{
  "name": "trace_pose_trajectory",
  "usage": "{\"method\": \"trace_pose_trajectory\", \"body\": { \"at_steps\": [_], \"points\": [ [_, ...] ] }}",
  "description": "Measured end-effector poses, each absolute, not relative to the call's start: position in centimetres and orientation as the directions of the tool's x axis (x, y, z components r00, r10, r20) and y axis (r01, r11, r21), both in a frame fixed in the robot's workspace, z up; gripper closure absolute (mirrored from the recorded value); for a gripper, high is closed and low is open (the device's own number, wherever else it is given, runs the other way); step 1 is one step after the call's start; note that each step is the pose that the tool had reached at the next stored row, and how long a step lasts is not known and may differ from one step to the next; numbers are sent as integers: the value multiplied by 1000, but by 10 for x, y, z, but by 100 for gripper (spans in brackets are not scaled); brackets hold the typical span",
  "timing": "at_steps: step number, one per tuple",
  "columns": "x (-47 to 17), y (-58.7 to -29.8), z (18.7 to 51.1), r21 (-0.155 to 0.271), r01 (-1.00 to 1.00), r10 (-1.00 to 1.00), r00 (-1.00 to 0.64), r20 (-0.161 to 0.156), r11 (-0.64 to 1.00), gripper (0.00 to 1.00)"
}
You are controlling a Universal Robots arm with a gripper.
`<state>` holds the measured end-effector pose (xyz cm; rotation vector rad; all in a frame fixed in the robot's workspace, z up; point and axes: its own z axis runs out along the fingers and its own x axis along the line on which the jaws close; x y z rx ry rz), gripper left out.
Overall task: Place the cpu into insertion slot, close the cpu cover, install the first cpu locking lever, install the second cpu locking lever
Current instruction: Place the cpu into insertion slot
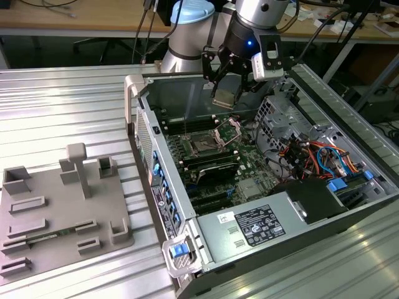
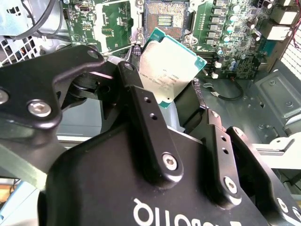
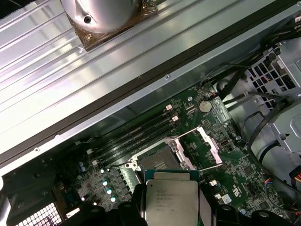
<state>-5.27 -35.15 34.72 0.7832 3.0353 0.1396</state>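
In the open computer case point(image 1: 181, 93), the cpu point(image 1: 225, 98) pinched by the gripper point(image 1: 225, 93), exterior view one o'clock from the insertion slot point(image 1: 202, 145).

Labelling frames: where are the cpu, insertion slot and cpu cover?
cpu point(image 2: 171, 66): second wrist view, metal top.
insertion slot point(image 2: 167, 21): second wrist view, pin field.
cpu cover point(image 3: 208, 140): first wrist view, frame edge.

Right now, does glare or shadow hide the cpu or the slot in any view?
Second wrist view: light washes the cpu top pale, and the slot is evenly lit. First wrist view: the table glares white, and the board is dimmer but readable. Exterior view: the case interior is shaded, yet the slot is visible.
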Motion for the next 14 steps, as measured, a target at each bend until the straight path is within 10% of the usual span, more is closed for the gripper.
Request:
{"method": "trace_pose_trajectory", "body": {
  "at_steps": [14],
  "points": [
    [-53,-352,346,87,503,504,-864,19,860,45]
  ]
}}
